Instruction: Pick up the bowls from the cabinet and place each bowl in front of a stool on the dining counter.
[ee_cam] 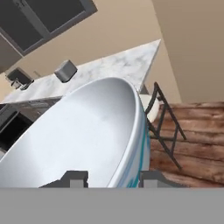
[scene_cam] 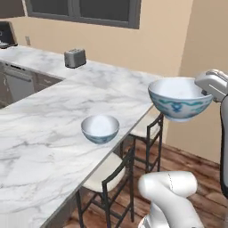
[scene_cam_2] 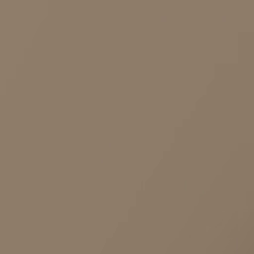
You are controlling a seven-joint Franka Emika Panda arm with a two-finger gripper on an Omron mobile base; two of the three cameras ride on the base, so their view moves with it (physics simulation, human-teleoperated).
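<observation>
Holding the second bowl by its rim, my gripper is closed on the bowl wall, 1 fingertip inside and 1 outside, as the hand view shows. From the left base view the carried bowl hangs in the air off the tabletop edge, above the farther stool. The free spot in front of that stool lies to the left of the bowl and lower (my judgement: move inward, then down). The first bowl already sits on the tabletop in front of the nearer stool. The right base view gives me just flat brown, no help.
</observation>
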